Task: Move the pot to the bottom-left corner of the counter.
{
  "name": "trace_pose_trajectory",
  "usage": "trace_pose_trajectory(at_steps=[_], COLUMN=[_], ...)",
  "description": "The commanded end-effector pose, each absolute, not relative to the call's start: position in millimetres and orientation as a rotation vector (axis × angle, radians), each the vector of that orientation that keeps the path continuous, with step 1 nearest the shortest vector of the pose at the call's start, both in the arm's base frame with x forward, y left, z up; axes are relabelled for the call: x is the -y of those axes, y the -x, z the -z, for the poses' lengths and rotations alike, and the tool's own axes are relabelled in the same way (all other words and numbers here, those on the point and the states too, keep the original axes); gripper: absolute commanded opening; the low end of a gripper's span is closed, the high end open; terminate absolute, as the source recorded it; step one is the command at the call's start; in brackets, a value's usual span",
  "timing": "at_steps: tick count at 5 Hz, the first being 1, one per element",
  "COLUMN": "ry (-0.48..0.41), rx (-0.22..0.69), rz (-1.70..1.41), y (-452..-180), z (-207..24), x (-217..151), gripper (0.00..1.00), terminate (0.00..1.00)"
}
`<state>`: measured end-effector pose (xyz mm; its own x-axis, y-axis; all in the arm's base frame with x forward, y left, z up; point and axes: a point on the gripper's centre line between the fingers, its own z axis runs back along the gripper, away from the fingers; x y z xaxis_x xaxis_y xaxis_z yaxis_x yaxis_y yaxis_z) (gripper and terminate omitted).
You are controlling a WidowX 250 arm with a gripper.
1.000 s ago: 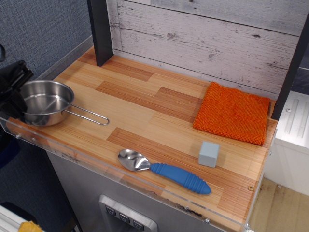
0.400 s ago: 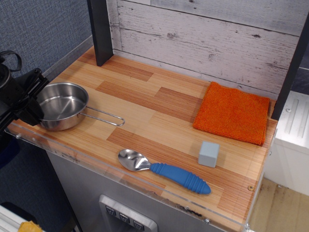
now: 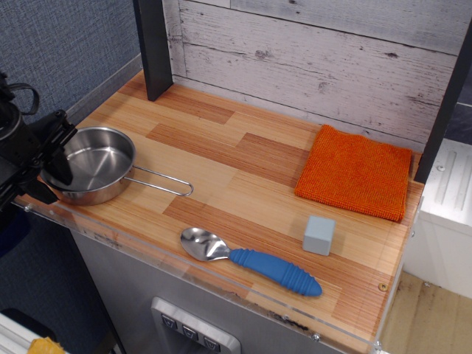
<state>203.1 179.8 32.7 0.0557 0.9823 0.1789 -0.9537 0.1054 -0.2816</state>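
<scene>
Where the counter (image 3: pixel 243 158) meets its near-left corner, you have the pot (image 3: pixel 92 164) sitting upright: a small, shallow, round pan of shiny steel, its bowl showing only reflections, its thin wire loop handle reaching right across the planks. Your gripper (image 3: pixel 51 158) is at the pot's left rim, black fingers (image 3: pixel 60 151) narrowly parted, one over the bowl, one outside. You cannot tell whether they pinch the wall.

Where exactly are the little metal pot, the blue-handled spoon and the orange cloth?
pot (image 3: pixel 94 164): camera view, on the inside of its bowl.
spoon (image 3: pixel 274 270): camera view, on the blue handle.
orange cloth (image 3: pixel 355 171): camera view, on its middle.
</scene>
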Motion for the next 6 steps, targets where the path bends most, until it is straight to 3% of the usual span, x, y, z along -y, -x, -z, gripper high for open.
trace_pose_trajectory(at_steps=[1,3,6], ry=[0.069,0.099,0.18], rx=[0.392,0.451,0.566], rz=[-1.469,-1.479,-1.406], y=[-205.4,-218.5,-243.7], z=[-44.1,-64.5,-124.3], x=[-182.9,-186.6,-164.9], gripper=[1.0,1.0,1.0], terminate=[0.0,0.0,0.0])
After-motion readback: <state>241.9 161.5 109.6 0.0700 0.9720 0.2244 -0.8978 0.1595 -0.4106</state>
